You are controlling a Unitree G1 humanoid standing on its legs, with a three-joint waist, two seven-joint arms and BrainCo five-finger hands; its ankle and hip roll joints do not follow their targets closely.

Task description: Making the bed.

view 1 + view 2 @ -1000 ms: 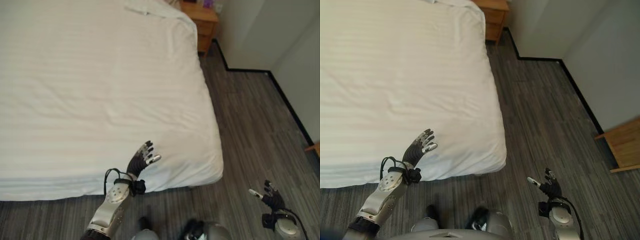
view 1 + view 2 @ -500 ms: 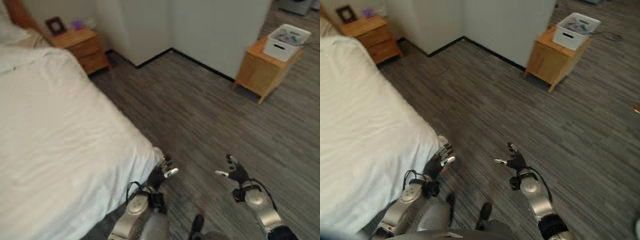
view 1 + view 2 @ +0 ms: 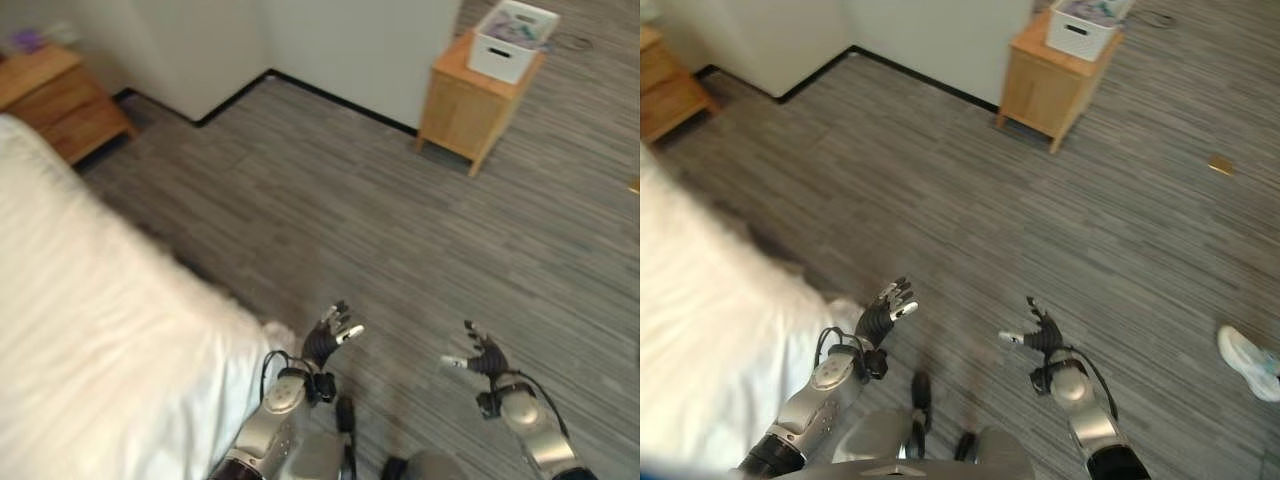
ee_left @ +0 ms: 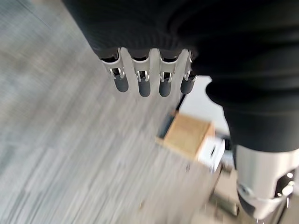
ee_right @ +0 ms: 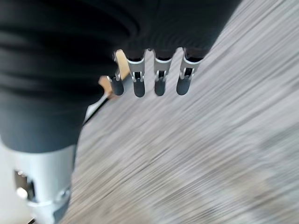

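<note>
Bed [image 3: 90, 340] now at the view's left after the camera swung right, left hand [image 3: 328, 338] off its corner, right hand [image 3: 480, 355] over floor [image 3: 400, 230], both still spread, empty.

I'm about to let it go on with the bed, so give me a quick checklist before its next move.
1. Left hand free: ok, fingers relaxed, holding nothing.
2. Right hand free: ok, open over the floor.
3. Hands on the bedding: not ok, both are off the bed.
4. Bed faced: not ok, it lies to the robot's left.
5. Path clear: cannot tell, a shoe shows at right.
</note>
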